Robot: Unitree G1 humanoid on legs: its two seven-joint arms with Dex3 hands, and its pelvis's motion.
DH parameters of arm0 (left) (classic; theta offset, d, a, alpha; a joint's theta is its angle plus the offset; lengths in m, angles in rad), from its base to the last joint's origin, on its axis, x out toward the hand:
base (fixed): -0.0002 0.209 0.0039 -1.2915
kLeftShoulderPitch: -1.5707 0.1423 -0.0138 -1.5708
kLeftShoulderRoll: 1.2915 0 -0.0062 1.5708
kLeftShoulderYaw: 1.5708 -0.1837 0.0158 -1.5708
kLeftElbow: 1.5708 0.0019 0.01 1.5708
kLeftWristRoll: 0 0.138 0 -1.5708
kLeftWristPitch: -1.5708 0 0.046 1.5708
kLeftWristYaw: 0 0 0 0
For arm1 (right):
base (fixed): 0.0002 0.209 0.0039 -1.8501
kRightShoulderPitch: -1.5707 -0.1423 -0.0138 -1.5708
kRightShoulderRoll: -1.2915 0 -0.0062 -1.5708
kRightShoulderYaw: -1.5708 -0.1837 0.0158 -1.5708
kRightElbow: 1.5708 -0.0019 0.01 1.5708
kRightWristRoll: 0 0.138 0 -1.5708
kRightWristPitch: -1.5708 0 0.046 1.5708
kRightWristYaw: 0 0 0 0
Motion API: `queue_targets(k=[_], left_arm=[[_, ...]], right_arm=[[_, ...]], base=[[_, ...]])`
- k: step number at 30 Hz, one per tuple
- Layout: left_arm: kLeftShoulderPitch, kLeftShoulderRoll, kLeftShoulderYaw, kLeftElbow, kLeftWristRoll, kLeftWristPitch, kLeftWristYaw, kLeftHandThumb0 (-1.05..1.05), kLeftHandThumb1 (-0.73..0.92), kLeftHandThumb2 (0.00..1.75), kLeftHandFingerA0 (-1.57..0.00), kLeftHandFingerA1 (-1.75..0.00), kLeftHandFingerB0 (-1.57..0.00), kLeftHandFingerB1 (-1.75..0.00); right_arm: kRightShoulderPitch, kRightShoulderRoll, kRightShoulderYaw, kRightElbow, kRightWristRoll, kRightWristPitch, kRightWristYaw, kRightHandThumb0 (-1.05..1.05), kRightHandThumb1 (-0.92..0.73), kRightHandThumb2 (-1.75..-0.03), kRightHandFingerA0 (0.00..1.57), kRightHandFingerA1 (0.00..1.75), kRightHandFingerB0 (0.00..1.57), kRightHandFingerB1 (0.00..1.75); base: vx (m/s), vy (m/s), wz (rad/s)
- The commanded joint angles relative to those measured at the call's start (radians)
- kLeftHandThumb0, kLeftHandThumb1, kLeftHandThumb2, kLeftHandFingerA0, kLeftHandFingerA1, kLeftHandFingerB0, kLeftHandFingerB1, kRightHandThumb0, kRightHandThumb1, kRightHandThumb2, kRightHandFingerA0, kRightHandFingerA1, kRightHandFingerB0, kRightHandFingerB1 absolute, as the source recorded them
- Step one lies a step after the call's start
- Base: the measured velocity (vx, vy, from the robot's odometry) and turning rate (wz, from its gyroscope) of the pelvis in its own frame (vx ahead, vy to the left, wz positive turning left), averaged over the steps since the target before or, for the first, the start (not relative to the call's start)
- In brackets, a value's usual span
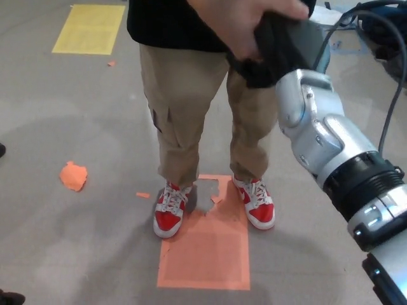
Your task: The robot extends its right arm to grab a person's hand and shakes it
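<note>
Hands are joined — the shake is under way.
Your right hand (286,47) has its fingers clamped on the person's hand (245,22) — shaking is left.

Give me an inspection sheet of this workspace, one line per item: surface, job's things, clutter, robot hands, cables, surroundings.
Surface: grey floor with an orange rectangle marked on it, torn at its top edge, and a yellow rectangle farther off.
Job's things: person's hand wrapped over the right robot hand at the top of the head view.
Clutter: crumpled orange scrap on the floor, plus smaller orange bits.
Robot hands: right one clasped with the person's hand; left one just in view at the bottom left corner.
Cables: grey cable looping beside the right forearm.
Surroundings: person in tan trousers and red shoes standing at the orange rectangle; dark gear upper right.
</note>
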Motion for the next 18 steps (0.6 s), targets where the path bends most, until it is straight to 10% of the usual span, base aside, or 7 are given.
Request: queue_targets(k=[1,3,5,6,8,16,18], left_arm=[[0.014,0.025,0.006,0.001,-0.001,-0.029,0.002,-0.47,0.84,0.64,-0.42,-0.40,-0.32,-0.35],[0.015,0.025,0.011,0.000,-0.006,-0.026,-0.002,-0.46,0.67,1.00,-0.36,-0.55,-0.20,-0.47],[0.020,0.024,0.013,0.003,-0.008,-0.025,-0.004,-0.46,0.66,1.00,-0.36,-0.56,-0.20,-0.47],[0.019,0.024,0.011,0.001,-0.006,-0.021,-0.003,-0.47,0.85,0.65,-0.40,-0.39,-0.29,-0.34],[0.024,0.021,0.005,-0.003,0.000,-0.017,0.000,-0.48,0.85,0.65,-0.42,-0.41,-0.27,-0.33],[0.043,0.023,0.004,-0.016,-0.002,-0.033,-0.011,-0.50,0.84,0.64,-0.39,-0.39,-0.28,-0.33],[0.033,0.026,0.003,-0.012,0.000,-0.026,-0.017,-0.50,0.84,0.64,-0.40,-0.39,-0.27,-0.32]], right_arm=[[0.090,-0.060,-0.071,-0.461,-0.030,0.122,0.082,-0.42,-0.83,-0.65,0.83,1.28,0.69,0.70],[0.090,-0.064,-0.081,-0.499,-0.032,0.137,0.095,-0.38,-0.82,-0.68,0.78,1.65,0.64,1.04],[0.097,-0.069,-0.080,-0.474,-0.031,0.124,0.089,-0.41,-0.78,-0.68,0.86,1.41,0.75,0.87],[0.092,-0.067,-0.076,-0.419,-0.027,0.118,0.081,-0.42,-0.76,-0.66,0.94,0.70,0.70,0.56],[0.094,-0.062,-0.065,-0.285,-0.015,0.097,0.063,-0.41,-0.63,-0.97,0.85,0.76,0.68,0.68],[0.084,0.001,-0.052,0.234,0.064,-0.008,0.101,-0.40,-0.63,-0.99,0.71,0.70,0.53,0.61],[0.092,0.024,-0.049,0.328,0.068,-0.014,0.119,-0.42,-0.76,-0.62,0.80,0.57,0.67,0.51]], base=[[0.00,0.000,0.00],[0.00,0.000,0.00],[0.00,0.000,0.00],[0.00,0.000,0.00],[0.00,0.000,0.00],[0.00,0.000,0.00],[0.00,0.000,0.00]])
